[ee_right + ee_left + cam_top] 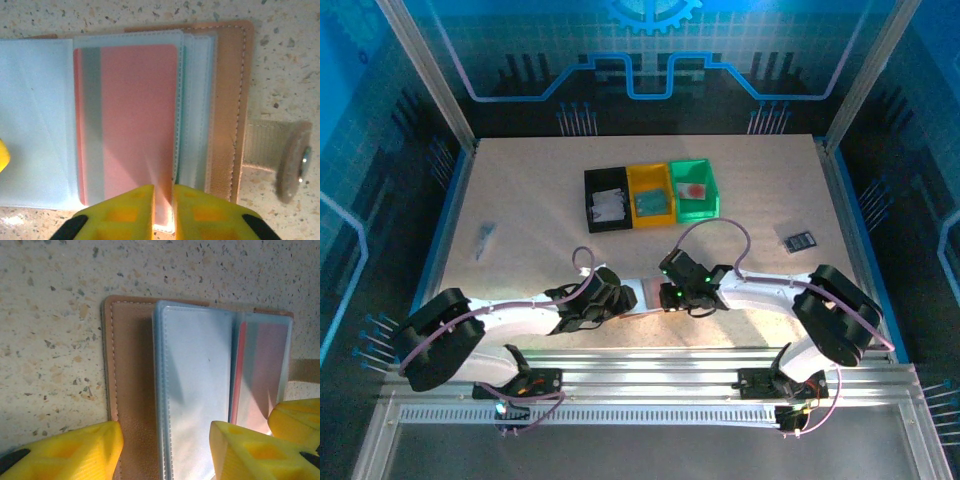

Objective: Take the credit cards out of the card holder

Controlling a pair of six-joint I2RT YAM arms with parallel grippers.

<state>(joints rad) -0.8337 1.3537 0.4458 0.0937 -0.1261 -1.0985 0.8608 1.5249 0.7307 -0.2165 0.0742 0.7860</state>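
The card holder (642, 297), a pinkish-tan wallet, lies open on the table between my two grippers. Its pale blue-green clear pockets (195, 375) fan out over the leather cover (130, 365). A reddish credit card (135, 115) sits in the right-hand pocket. My left gripper (166, 432) stands open, one finger at the cover's left edge and the other on the clear pockets. My right gripper (164, 192) is closing at the lower right part of the reddish credit card, its fingertips still a little apart. The holder's snap strap (285, 160) sticks out to the right.
Black (607, 198), yellow (651, 195) and green (694, 189) bins stand in a row at the back middle. A small dark flat object (800, 240) lies at the right, a pale one (485, 240) at the left.
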